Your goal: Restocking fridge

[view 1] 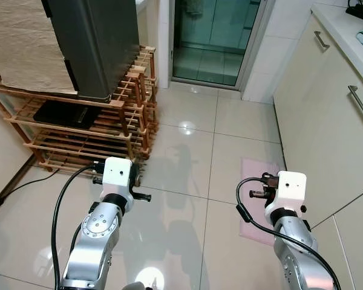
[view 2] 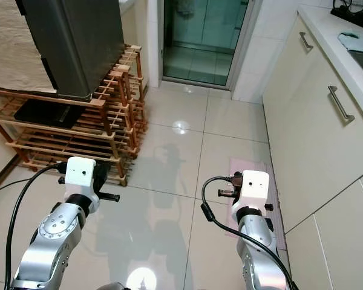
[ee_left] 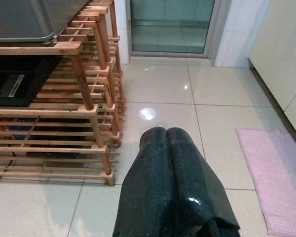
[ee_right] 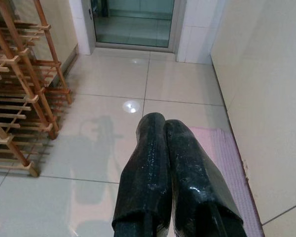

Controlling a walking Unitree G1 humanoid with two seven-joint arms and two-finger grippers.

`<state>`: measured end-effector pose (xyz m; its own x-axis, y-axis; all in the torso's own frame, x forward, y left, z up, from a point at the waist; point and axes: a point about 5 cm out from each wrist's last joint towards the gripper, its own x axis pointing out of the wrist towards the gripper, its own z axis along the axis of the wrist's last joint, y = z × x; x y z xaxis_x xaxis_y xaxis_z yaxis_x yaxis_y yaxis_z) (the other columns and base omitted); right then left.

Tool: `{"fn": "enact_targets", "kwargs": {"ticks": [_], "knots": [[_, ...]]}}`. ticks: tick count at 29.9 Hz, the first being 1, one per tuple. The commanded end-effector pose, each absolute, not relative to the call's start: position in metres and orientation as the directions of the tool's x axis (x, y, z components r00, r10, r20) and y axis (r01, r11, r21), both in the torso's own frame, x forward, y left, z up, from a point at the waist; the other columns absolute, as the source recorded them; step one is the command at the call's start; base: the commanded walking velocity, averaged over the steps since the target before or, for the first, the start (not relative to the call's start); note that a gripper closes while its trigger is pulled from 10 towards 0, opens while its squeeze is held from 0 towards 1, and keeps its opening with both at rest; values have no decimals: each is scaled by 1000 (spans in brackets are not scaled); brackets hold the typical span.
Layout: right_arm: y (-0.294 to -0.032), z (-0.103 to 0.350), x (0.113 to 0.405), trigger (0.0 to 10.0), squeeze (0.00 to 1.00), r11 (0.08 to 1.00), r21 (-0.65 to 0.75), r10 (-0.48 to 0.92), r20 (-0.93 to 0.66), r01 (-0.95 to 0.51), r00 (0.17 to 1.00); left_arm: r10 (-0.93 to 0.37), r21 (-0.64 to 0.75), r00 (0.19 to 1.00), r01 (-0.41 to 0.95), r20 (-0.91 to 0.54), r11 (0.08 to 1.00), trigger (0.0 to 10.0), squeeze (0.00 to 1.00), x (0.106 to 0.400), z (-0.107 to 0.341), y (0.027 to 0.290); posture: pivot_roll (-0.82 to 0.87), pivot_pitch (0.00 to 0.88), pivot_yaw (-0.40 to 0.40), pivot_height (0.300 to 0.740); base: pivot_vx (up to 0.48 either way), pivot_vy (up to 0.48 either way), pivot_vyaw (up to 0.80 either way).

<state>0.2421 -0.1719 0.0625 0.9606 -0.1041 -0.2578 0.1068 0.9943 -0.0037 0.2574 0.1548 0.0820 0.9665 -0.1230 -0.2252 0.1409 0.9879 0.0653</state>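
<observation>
Tiled floor [view 1: 187, 121]; wooden rack [view 1: 97, 121] holds dark appliance [view 1: 94, 42]; left pincer [ee_left: 166, 131], right pincer [ee_right: 159, 120] clenched, empty.

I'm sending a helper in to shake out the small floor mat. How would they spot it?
Look along the cream cabinets on the robot's right. At their foot, on the glossy pale tile floor, lies the pink mat, just ahead of the right end effector. It is the only soft, coloured thing on the floor.
</observation>
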Motion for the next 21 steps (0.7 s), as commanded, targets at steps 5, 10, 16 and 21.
{"fn": "enact_targets", "kwargs": {"ticks": [5,10,16,21], "knots": [[-174,61,242,10000,0,993,-21,-119,-269,118,956,-140,79,968,160,-207,984,10000,0,260,87,151,0,0,0,740,0,0,0],[-170,76,247,10000,0,998,43,-49,-149,56,988,-112,129,977,136,-182,982,10000,0,266,94,157,5,16,-11,740,0,0,0],[-171,81,246,10000,0,991,121,-40,-124,55,992,-113,128,977,137,-179,982,10000,0,266,94,157,3,16,-12,740,0,0,0],[-172,85,245,10000,0,988,136,-55,-95,67,994,-118,132,977,142,-176,981,10000,0,267,95,156,1,15,-14,740,0,0,0]]}}
